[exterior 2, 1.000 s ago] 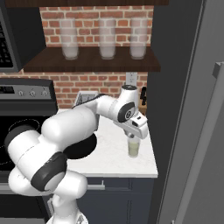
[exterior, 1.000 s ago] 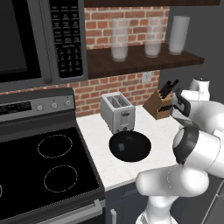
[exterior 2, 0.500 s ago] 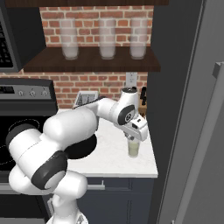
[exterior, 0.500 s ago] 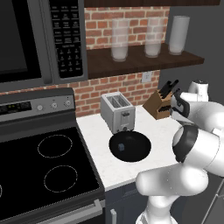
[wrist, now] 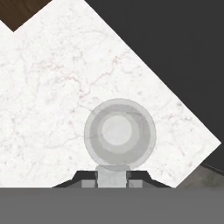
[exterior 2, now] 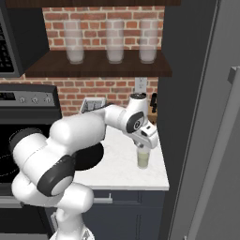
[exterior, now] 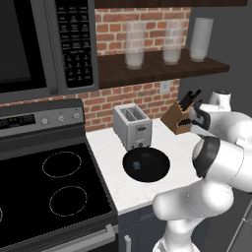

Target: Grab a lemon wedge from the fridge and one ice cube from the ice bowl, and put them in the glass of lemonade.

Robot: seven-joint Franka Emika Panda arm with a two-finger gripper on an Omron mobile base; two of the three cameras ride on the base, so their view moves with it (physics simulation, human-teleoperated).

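Your gripper (exterior 2: 145,149) has barely shifted since a moment ago, hanging directly over the glass of lemonade (exterior 2: 143,159) near the counter's (exterior 2: 123,171) right edge, jaws clamped on a small pale chunk (wrist: 112,176). One ice cube (exterior: 136,166) lies in the ice bowl (exterior: 158,167).

- Microwave (exterior: 47,47) keypad: rows of small pale key markings, too small to read.
- Stove control panel (exterior: 42,119): faint display marks, illegible.
- No other lettering legible.
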